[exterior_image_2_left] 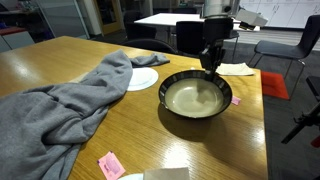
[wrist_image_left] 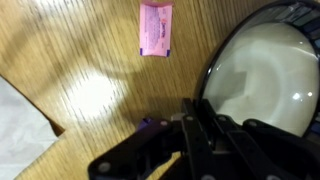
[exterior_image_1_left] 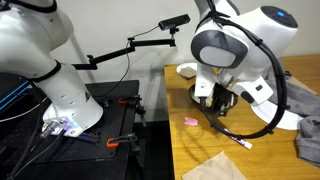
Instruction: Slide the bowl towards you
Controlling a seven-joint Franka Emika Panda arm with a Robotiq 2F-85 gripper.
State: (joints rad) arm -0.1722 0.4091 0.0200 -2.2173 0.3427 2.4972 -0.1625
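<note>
Black gripper (exterior_image_2_left: 212,64) plumb over bowl (exterior_image_2_left: 193,98) (far rim)

An office or meeting room: long wooden table (exterior_image_2_left: 60,65), dark chairs (exterior_image_2_left: 188,35) and more tables (exterior_image_2_left: 165,18) behind.

Bowl (exterior_image_2_left: 196,97) beside plate (exterior_image_2_left: 141,80) on table (exterior_image_2_left: 150,132)

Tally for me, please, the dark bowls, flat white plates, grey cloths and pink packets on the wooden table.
dark bowl: 1
flat white plates: 2
grey cloth: 1
pink packets: 2
Total: 6
</note>
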